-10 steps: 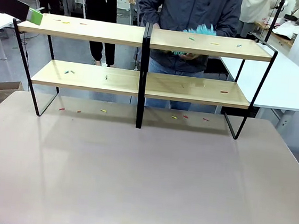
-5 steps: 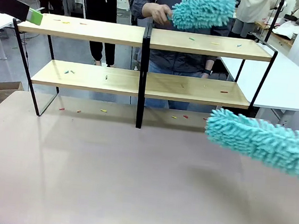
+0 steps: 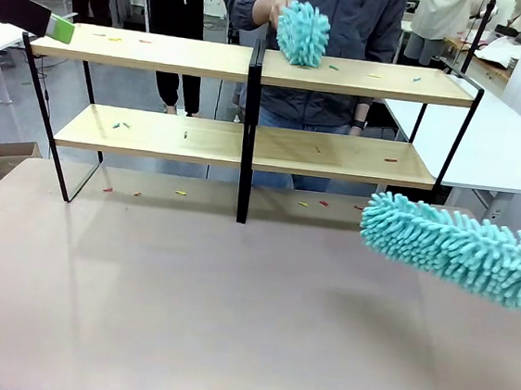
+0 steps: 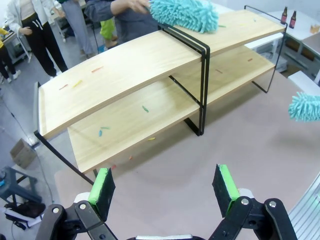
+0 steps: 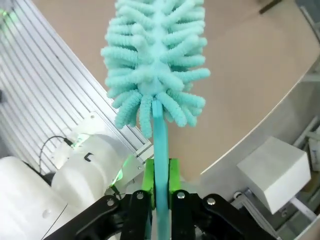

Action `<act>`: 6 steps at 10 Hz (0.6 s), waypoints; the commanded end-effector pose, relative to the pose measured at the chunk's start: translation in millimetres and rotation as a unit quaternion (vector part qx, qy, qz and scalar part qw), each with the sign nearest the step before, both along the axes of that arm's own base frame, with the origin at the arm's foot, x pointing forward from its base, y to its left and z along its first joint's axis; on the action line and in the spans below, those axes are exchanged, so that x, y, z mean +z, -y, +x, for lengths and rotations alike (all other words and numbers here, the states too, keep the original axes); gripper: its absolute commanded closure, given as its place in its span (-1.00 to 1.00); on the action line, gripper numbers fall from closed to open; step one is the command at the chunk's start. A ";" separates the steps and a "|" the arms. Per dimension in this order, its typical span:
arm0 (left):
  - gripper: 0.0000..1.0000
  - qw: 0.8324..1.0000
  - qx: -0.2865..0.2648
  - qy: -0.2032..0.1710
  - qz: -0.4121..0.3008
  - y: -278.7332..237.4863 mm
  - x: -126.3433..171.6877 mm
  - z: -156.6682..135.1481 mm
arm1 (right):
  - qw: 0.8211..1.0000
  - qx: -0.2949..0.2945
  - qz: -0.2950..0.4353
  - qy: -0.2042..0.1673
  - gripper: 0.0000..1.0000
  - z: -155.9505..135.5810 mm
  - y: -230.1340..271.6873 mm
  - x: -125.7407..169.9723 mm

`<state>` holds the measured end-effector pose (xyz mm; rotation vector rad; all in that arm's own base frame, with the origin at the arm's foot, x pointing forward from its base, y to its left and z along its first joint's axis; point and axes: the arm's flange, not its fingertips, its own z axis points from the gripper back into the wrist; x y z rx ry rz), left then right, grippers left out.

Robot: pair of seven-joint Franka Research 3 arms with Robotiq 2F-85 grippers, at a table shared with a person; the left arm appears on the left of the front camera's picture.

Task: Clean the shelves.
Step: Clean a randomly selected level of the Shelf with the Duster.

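Two matching two-tier shelves of light wood boards in thin black metal frames (image 3: 155, 134) stand side by side on the pinkish-grey counter (image 3: 228, 322), four boards in all. They lie ahead of the left claw (image 4: 165, 187), across a bare stretch of counter. That claw hangs released, its green pads (image 4: 104, 186) wide apart with nothing between them. The right claw (image 5: 161, 175) is clenched on the thin teal handle of a fluffy teal microfibre duster (image 3: 459, 253). The duster's head reaches out beyond the claw's fingertips, above the counter and in front of the right-hand rack's outer end, apart from the frame. A second fluffy teal duster (image 3: 303, 34) rests on the top board just beside the middle posts, far ahead of the left claw, held by the person's hand (image 3: 278, 11). Several small coloured scraps (image 3: 180, 192) lie scattered on the boards and on the counter beneath them; they are too small to count surely.
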<state>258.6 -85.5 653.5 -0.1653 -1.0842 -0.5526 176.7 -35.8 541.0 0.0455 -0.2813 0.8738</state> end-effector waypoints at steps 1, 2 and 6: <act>-1.00 1.000 -0.001 0.000 -0.001 -0.6 -0.5 0.8 | 0.998 0.048 -0.031 -0.020 0.75 19.9 -55.1 -32.7; -1.00 1.000 -0.001 0.000 -0.001 -0.6 -0.5 0.8 | 0.999 0.034 -0.034 -0.025 0.75 33.5 -80.9 -49.2; -1.00 1.000 -0.001 0.000 -0.001 -0.6 -0.5 0.8 | 0.995 -0.047 -0.010 -0.091 0.75 58.7 -176.2 -113.6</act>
